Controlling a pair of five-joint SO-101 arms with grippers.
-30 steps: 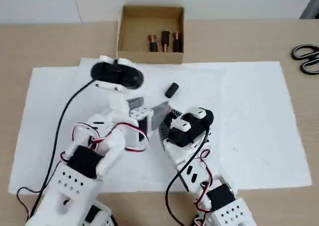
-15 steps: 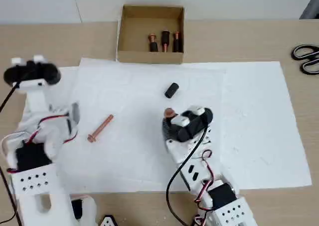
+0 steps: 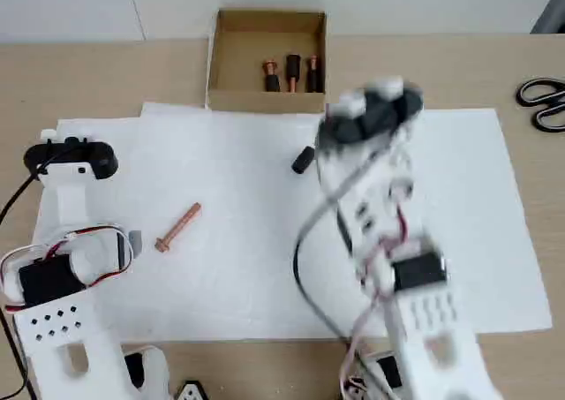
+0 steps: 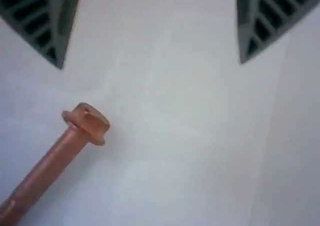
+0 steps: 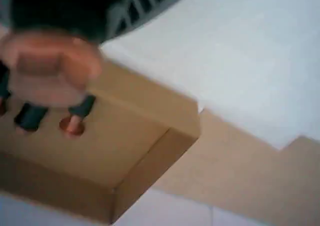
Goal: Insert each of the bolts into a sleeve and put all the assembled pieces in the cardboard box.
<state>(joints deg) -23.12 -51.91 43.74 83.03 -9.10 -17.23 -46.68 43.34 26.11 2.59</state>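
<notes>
At the cardboard box [image 3: 238, 51], by its front right corner, the right gripper [image 5: 100, 29] is clamped on an assembled piece [image 5: 47, 69]. The piece shows in the right wrist view as a blurred copper bolt head with dark sleeve behind it, not yet over the box's open top. Inside the box, three finished pieces [image 3: 292, 71] lie side by side against the front wall, each a black sleeve with a copper bolt end showing.

Just in front of the box, a little right of its middle, a loose black sleeve [image 3: 303, 160] lies on its side, close beside the right arm. Farther from the box, off toward its front left, a loose copper bolt [image 3: 177, 227] lies at a slant, its flanged head at the end away from the box.

The left gripper [image 4: 150, 26] hangs to the left of that bolt's head end with its fingers spread wide and nothing between them; it does not touch the bolt.

Sleeve, bolt and both arms are over a white sheet [image 3: 247, 267], whose far edge lies against the box's front wall. Box and sheet rest on a light wooden table [image 3: 106, 73]. Well to the right of the box, a pair of black-handled scissors [image 3: 543, 102] lies at the table's edge.
</notes>
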